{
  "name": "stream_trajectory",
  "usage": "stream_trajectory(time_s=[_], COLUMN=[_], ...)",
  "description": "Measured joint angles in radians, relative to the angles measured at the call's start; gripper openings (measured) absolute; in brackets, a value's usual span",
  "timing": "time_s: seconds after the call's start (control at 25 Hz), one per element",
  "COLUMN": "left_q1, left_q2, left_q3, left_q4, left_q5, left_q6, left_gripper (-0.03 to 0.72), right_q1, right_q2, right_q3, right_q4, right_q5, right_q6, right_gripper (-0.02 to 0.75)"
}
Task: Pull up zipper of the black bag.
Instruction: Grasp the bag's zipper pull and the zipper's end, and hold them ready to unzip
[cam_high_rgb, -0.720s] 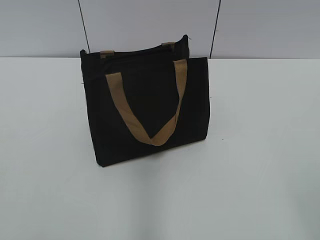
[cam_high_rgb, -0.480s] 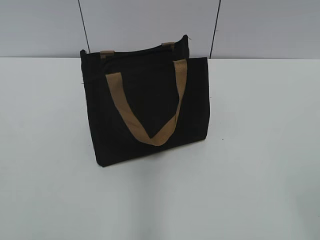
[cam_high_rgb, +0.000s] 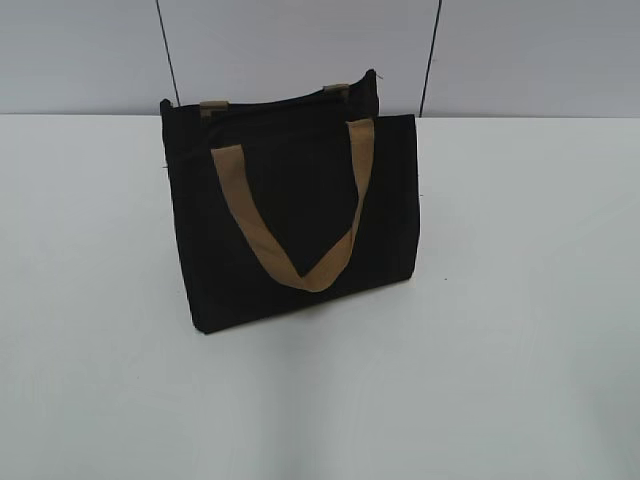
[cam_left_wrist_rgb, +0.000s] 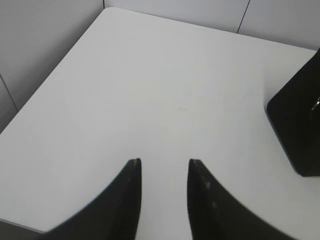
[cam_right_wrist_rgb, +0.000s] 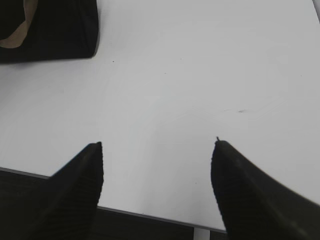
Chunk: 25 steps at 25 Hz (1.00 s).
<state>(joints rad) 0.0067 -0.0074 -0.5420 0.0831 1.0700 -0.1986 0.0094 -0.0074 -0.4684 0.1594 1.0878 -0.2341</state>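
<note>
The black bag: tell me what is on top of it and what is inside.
On top of the black bag lies its dark zipper line, with tan handle ends showing. The inside is hidden by the fabric.

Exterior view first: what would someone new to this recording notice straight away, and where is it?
The black bag stands alone near the middle of the white table, one tan strap handle drooping in a V down its front. Neither arm shows in that view. In the wrist views, the left pincer and right pincer both hang open over bare table, with only a corner of the bag at the frame edge.
</note>
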Motion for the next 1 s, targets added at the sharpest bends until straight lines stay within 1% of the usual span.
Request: stream_trajectory(time_s=[0.08, 0.16, 0.2, 0.28, 0.36, 0.4, 0.52, 0.64, 0.72, 0.88, 1.0], left_q1=[0.000, 0.000, 0.000, 0.000, 0.000, 0.000, 0.000, 0.000, 0.000, 0.000, 0.000], left_q2=[0.000, 0.007, 0.022, 0.060, 0.112, 0.138, 0.202, 0.264, 0.304, 0.406, 0.516], left_q3=[0.000, -0.004, -0.015, -0.050, -0.078, -0.085, -0.090, -0.078, -0.050, 0.026, 0.067], left_q4=[-0.012, -0.025, -0.032, -0.053, -0.062, -0.065, -0.069, -0.076, -0.098, -0.104, -0.107], left_q5=[-0.001, -0.007, -0.019, -0.087, -0.166, -0.211, -0.328, -0.496, -0.639, -0.886, -0.980], left_q6=[0.000, 0.005, 0.016, 0.036, 0.043, 0.046, 0.060, 0.100, 0.112, 0.117, 0.117], left_gripper=[0.244, 0.279, 0.319, 0.424, 0.491, 0.510, 0.529, 0.533, 0.535, 0.535, 0.536], right_q1=[0.000, 0.000, 0.000, 0.000, 0.000, 0.000, 0.000, 0.000, 0.000, 0.000, 0.000], right_q2=[0.000, 0.000, 0.000, 0.000, 0.000, 0.000, 0.000, 0.000, 0.000, 0.000, 0.000], right_q3=[0.000, 0.000, 0.000, 0.000, 0.000, 0.000, 0.000, 0.000, 0.000, 0.000, 0.000], right_q4=[0.000, 0.000, 0.000, 0.000, 0.000, 0.000, 0.000, 0.000, 0.000, 0.000, 0.000], right_q5=[0.000, 0.000, 0.000, 0.000, 0.000, 0.000, 0.000, 0.000, 0.000, 0.000, 0.000], right_q6=[0.000, 0.000, 0.000, 0.000, 0.000, 0.000, 0.000, 0.000, 0.000, 0.000, 0.000], right_gripper=[0.516, 0.516, 0.516, 0.516, 0.516, 0.516, 0.516, 0.516, 0.516, 0.516, 0.516])
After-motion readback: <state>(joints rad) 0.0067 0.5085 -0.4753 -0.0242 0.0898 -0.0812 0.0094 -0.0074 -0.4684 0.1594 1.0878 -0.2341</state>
